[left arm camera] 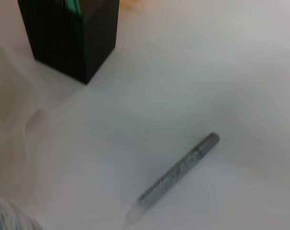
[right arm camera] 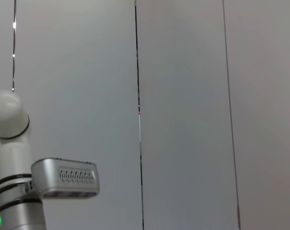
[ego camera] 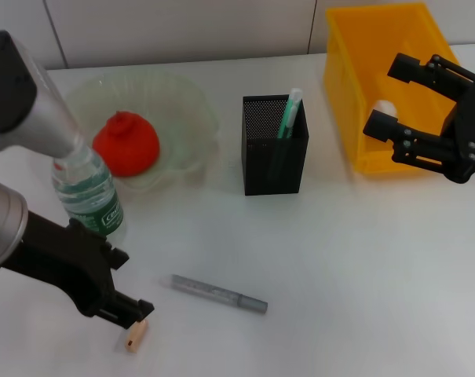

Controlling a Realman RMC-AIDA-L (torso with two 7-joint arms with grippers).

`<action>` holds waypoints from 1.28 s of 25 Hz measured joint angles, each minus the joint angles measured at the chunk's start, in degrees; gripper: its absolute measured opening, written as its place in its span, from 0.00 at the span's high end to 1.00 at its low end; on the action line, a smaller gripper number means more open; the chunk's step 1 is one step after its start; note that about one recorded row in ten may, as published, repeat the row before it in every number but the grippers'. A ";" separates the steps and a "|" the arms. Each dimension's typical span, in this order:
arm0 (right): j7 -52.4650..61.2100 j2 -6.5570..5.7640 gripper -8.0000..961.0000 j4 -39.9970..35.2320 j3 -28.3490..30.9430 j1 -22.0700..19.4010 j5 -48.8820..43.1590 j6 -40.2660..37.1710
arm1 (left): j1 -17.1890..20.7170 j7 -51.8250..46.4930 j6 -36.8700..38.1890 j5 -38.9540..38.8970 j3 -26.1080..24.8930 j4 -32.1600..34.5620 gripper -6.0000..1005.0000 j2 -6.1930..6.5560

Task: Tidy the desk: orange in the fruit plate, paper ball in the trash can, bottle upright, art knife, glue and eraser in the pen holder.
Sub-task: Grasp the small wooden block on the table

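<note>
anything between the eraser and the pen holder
Only the grey stick lies on the table roughly across that path, low and flat. The eraser sits right under the left hand; lifted, it should pass over the stick to the pen holder.

Even overhead light, soft shadows, left wrist view blurred.
Table (ego camera: 363, 259) bright, no hard glare; faint shadow beside pen holder (ego camera: 274, 146) and under grey stick (ego camera: 219, 294). Left wrist close-up out of focus, stick's near end smeared. Right wrist view flat, evenly lit wall (right arm camera: 183, 96).
</note>
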 joint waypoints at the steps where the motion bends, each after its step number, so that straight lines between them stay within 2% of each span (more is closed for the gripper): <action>1: -0.01 0.05 0.15 0.10 0.04 0.12 0.03 0.00 | 0.00 0.00 0.00 0.00 0.00 0.00 0.24 0.00; 2: -0.02 0.08 0.15 0.58 0.02 0.47 0.09 -0.01 | 0.10 -1.53 -0.50 1.46 1.91 -0.25 0.24 -0.02; 10: -0.02 0.08 0.15 2.24 0.04 1.35 0.13 0.00 | 0.53 -3.73 -2.02 4.32 4.95 0.29 0.24 -0.07; 12: -0.04 0.07 0.15 2.76 0.07 1.44 0.17 0.01 | 0.67 -5.67 -3.07 7.54 8.52 0.51 0.24 -0.12; 22: -0.70 -0.03 0.15 5.23 0.48 1.94 0.31 0.01 | 1.24 -11.50 -5.95 12.35 17.36 3.77 0.24 -0.15; 32: -0.80 -0.04 0.15 6.72 0.57 2.82 0.36 0.01 | 1.62 -14.66 -6.64 12.74 20.11 3.98 0.25 -0.21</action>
